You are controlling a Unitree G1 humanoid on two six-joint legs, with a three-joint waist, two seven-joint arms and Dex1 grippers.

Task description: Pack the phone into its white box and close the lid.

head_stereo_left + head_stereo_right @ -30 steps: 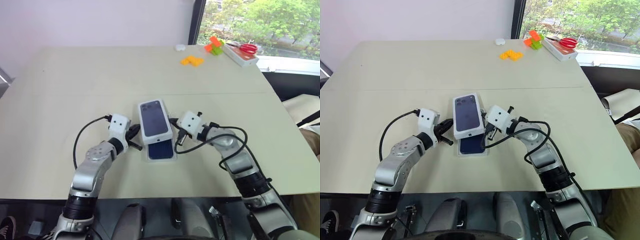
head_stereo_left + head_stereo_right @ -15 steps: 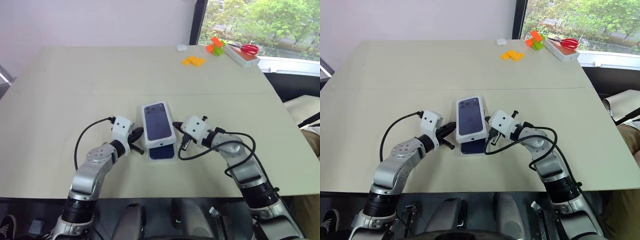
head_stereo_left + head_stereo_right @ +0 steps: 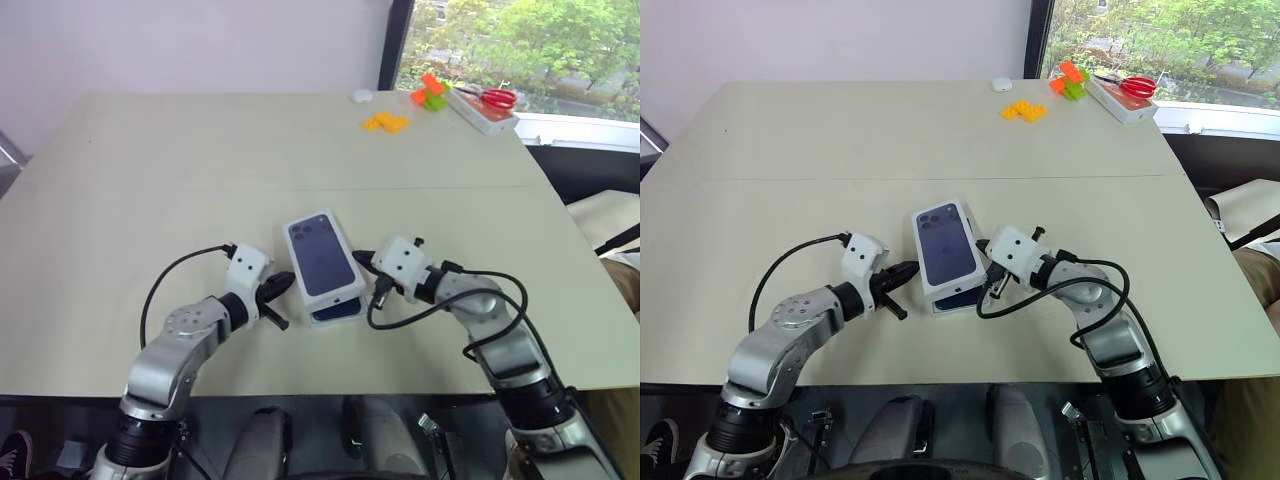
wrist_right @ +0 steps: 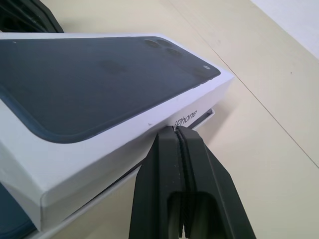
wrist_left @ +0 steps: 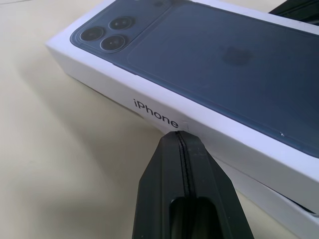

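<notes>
The left claw (image 3: 902, 274), its two black fingers pressed together on nothing, sits on the near left of the beige tabletop (image 3: 180, 170) with its tip at the long left side of the lid (image 3: 322, 257), a white rectangular cardboard cover with a dark phone picture printed on top. That lid lies askew over the white box (image 3: 345, 313), a shallow white cardboard tray of which a near strip sticks out, and in that strip a sliver of the phone (image 3: 338, 309), slim, dark navy and glossy, shows lying inside. Just right of the lid the right claw (image 3: 986, 287) is likewise shut and empty, its tip at the lid's long right side. The lid looks light and stiff, with smooth walls that could slide under a push, so it is probably best squeezed or nudged at the middle of both long sides at once; the glossy phone beneath looks slippery and easy to scratch. The tabletop is flat, matte and seamed across its middle, mostly bare, with orange blocks (image 3: 384, 122), green and orange pieces (image 3: 430, 93) and red-handled scissors (image 3: 495, 97) on a white box-like tray far right, beside a window with trees outside.
</notes>
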